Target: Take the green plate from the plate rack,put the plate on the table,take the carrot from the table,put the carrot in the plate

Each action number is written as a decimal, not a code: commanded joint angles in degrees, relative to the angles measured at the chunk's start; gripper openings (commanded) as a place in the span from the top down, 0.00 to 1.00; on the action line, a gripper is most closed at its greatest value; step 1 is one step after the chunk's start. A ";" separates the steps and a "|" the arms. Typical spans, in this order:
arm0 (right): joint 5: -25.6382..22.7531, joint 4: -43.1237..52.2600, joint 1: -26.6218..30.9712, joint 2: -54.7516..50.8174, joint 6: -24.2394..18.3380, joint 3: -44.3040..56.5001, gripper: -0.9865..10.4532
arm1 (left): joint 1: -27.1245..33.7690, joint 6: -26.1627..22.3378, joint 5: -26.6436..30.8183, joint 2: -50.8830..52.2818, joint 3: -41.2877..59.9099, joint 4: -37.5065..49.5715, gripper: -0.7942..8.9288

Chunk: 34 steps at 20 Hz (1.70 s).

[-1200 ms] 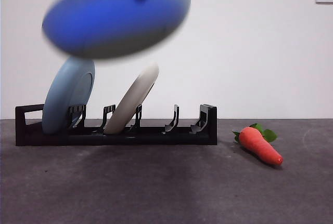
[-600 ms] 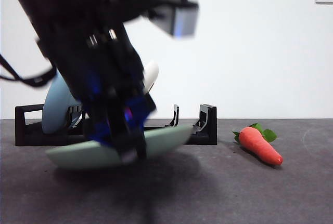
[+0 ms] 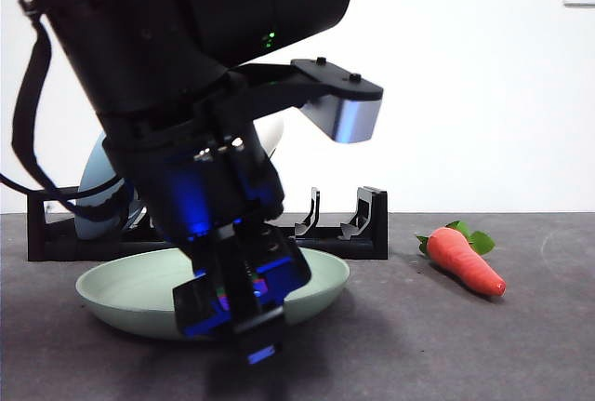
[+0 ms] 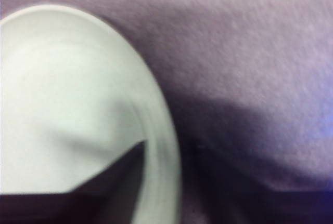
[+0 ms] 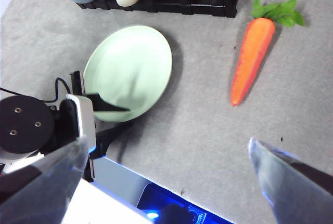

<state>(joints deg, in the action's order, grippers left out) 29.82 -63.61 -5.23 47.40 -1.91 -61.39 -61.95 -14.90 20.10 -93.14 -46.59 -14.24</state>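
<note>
The left arm comes down big and dark from the upper left, wrist tilted steeply, and its gripper (image 3: 244, 313) sits low at the near rim of the green plate (image 3: 121, 294), one black jaw lying over the plate's inner face and the other under the rim. The plate rests flat on the counter (image 3: 446, 345). The right gripper (image 5: 171, 167) hangs high above, well away from the left one, its two jaws spread wide apart and holding nothing.
</note>
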 commanded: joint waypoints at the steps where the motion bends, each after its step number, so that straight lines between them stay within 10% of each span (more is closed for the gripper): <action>1: -0.13 0.31 -0.11 0.74 0.52 -0.17 0.39 | -0.33 1.90 -2.16 -0.42 -0.61 -3.65 0.59; 9: -0.52 9.57 -0.55 11.65 1.84 -0.17 0.39 | -0.33 11.19 -2.58 14.78 -15.43 -19.28 0.59; 26: -27.58 43.28 -13.73 50.05 7.04 -0.17 0.40 | -0.31 18.14 -2.21 36.06 -29.35 -32.28 0.59; 34: -31.74 47.56 -14.43 55.49 8.98 -0.17 0.66 | -0.31 18.14 -2.16 36.06 -29.35 -32.83 0.59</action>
<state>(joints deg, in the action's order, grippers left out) -1.63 -16.47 -19.53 102.48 6.28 -61.39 -62.11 2.68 17.80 -57.14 -76.07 -47.18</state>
